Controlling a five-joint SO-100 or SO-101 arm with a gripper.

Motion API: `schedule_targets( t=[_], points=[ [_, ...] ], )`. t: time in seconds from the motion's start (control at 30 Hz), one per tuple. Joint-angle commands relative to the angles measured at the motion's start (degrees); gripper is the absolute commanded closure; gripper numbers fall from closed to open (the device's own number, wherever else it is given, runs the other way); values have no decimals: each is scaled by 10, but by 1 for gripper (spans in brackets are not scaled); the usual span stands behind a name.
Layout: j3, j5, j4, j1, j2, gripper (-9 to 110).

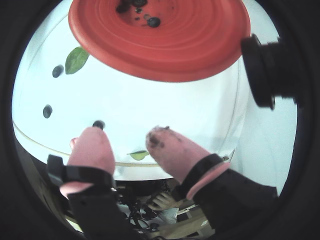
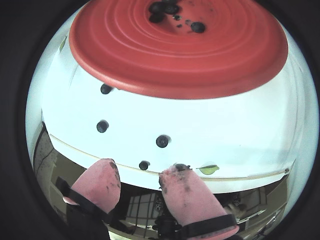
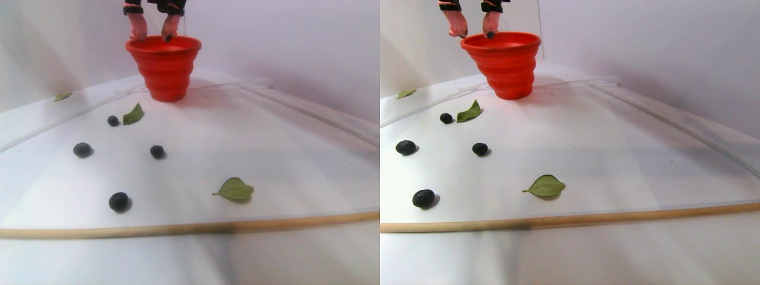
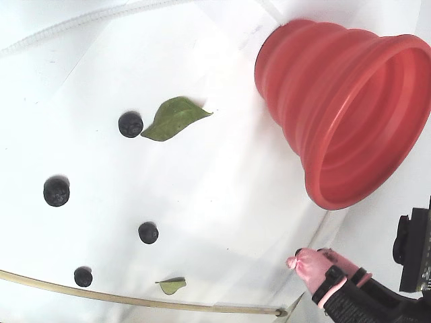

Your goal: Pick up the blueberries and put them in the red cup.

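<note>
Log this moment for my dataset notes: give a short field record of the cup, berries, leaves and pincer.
cup: large red ribbed silicone cup, upright on the white table
berries in cup: small dark blueberries on its floor, count unclear
berries on table: four
leaves: flat green leaves, one beside the farthest loose berry, one near the wooden edge
pincer: pink-tipped pincer above the cup rim, open, empty

The black arm's two-finger claw (image 1: 127,137) with pink padded fingertips (image 2: 187,192) points downward, jaws parted and holding nothing. Dark smudges stain the pink pads (image 1: 165,142). Black straps band both fingers.
</note>
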State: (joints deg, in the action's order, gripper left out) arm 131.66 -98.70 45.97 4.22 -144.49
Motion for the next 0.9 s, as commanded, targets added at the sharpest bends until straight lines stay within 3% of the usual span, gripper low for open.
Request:
schedule_targets(
  t=[0.0, 0.53, 0.87],
  points=[
    [-34, 5, 37, 4, -71, 86],
    [91, 38, 147, -3, -202, 87],
    [201, 31, 134, -21, -246, 87]
  ],
)
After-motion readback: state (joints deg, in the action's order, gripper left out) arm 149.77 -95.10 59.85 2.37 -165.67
